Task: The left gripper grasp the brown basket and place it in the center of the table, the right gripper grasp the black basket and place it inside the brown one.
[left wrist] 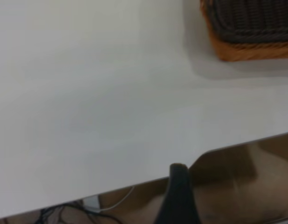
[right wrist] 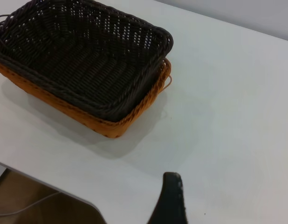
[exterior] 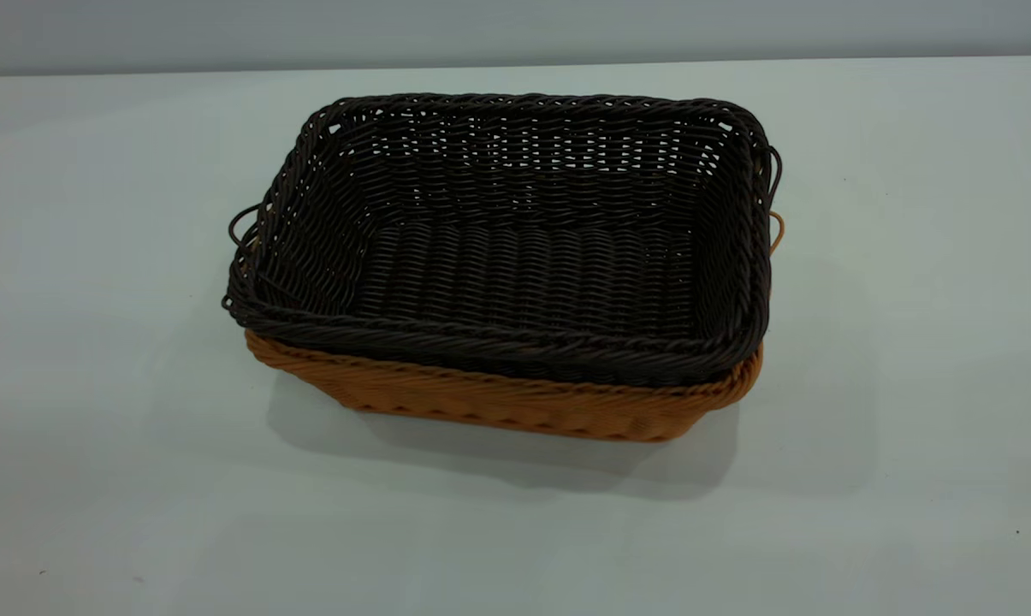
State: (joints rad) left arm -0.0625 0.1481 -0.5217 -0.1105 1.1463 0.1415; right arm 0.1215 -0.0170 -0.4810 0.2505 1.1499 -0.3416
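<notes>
The black basket (exterior: 515,248) sits nested inside the brown basket (exterior: 515,406) on the table (exterior: 96,385); only the brown rim and lower wall show beneath it. Both grippers are out of the exterior view. In the left wrist view my left gripper (left wrist: 218,198) hangs off the table's edge, far from the baskets (left wrist: 249,28), with one black finger (left wrist: 178,196) showing and nothing beside it. In the right wrist view my right gripper (right wrist: 204,200) is over bare table, apart from the black basket (right wrist: 83,56) and the brown basket (right wrist: 111,123), with one finger (right wrist: 169,200) showing alone. Both are empty.
The table edge (left wrist: 148,179) runs just past the left gripper, with brown floor and cables below. The right wrist view shows a table edge (right wrist: 83,200) near the baskets. White tabletop surrounds the baskets on all sides.
</notes>
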